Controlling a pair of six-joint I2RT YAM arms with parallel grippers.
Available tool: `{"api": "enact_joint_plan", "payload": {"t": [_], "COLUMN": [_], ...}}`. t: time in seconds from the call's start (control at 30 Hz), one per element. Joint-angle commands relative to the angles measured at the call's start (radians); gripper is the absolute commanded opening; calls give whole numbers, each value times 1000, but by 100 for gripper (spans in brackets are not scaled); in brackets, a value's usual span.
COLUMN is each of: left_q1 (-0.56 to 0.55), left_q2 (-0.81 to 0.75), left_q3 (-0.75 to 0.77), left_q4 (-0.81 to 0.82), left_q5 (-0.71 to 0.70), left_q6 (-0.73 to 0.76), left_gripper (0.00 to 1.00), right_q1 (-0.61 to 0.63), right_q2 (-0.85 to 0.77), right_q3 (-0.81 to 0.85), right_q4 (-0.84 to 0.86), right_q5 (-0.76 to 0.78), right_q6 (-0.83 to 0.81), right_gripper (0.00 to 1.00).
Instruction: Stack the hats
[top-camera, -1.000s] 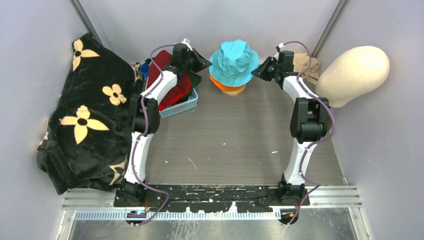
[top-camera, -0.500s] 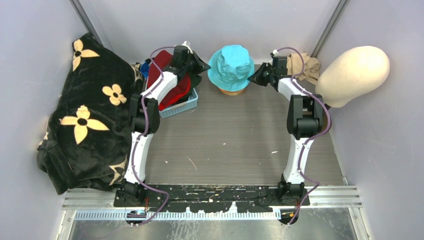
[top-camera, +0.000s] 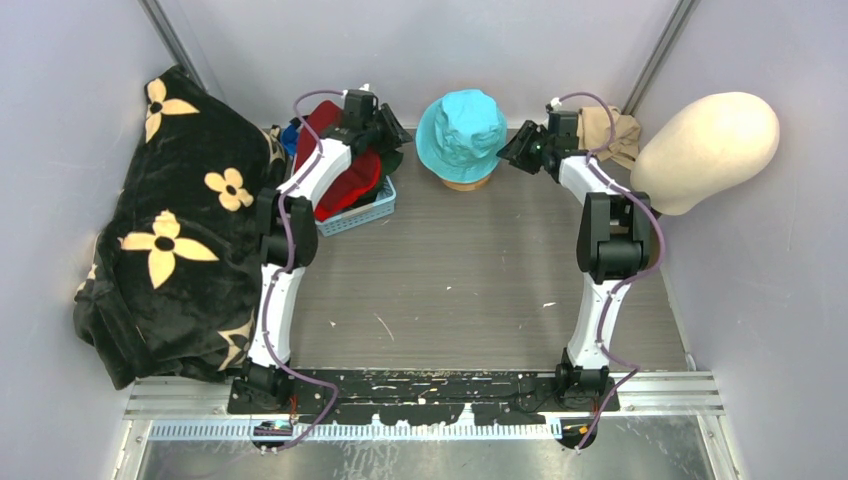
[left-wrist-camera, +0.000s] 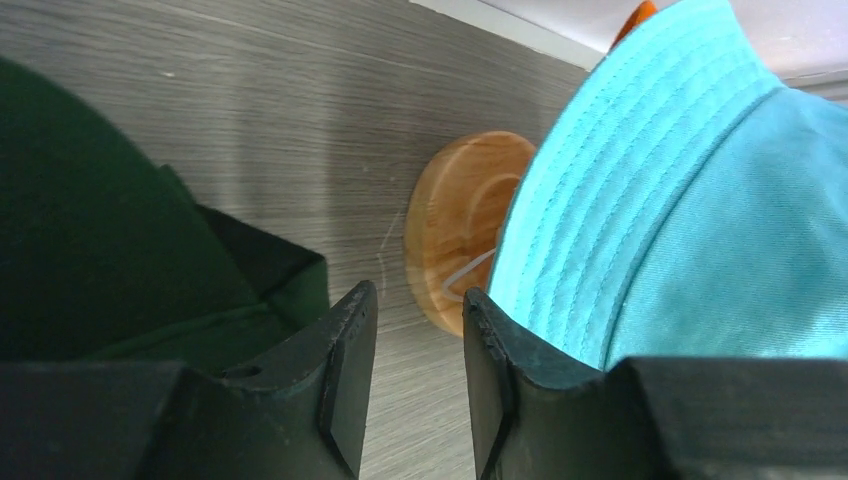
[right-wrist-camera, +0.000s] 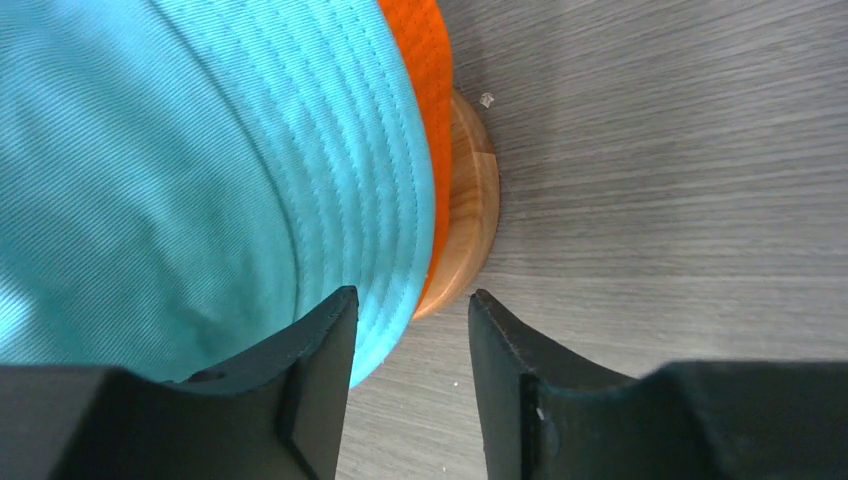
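Note:
A teal bucket hat (top-camera: 460, 130) sits over an orange hat on a round wooden stand (top-camera: 466, 183) at the back centre. My left gripper (top-camera: 399, 133) stands open just left of its brim, nothing between the fingers. My right gripper (top-camera: 511, 150) stands open just right of it, also empty. The left wrist view shows the teal hat (left-wrist-camera: 690, 190), the wooden stand (left-wrist-camera: 455, 240), a dark green cap (left-wrist-camera: 90, 230) and the left gripper (left-wrist-camera: 418, 300). In the right wrist view the teal brim (right-wrist-camera: 330, 150) covers the orange hat (right-wrist-camera: 420, 80) beside the right gripper (right-wrist-camera: 412, 300).
A blue basket (top-camera: 365, 212) at back left holds a red hat (top-camera: 345, 175) and a blue cap (top-camera: 289, 137). A black flowered blanket (top-camera: 170, 230) fills the left side. A beige cloth (top-camera: 612, 128) and a cream head form (top-camera: 710, 140) are at back right.
The teal hat came down over the orange one. Both grippers went from shut on its brim to open and let go; the left one drew back a little.

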Motion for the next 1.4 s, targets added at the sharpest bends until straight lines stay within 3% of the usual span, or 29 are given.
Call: {"api": "enact_joint_plan", "payload": {"t": [0.0,0.27,0.5,0.63,0.9,1.37], "left_q1": [8,1,-18,-28,-36,15], "left_q2": [-149,-348,-509,-554,-546,-455], "left_q3": [59,-72,-211,-294,-431,-411], "left_q4": [-74,-48,-142,-153,-27,12], "left_q5": [-76,-147,-386,-531,-743,-702], "left_q6": [83,136,282,372,516,552], "left_gripper": [39,39,39,39,44,46], "right_q1": [-1,18,126,163,175,175], "right_q2": [-179,-454,-616,-665,-691,-689], "right_q3": [-28,-185,-248,-284,-328,-330], "right_q4": [3,-17,-59,-61,-62,-66], "right_q5": [70,150,220,225,210,208], "right_q6": [-32,-76,-162,-184,-209,-229], "right_gripper": [53,55,57,58,59,59]}}
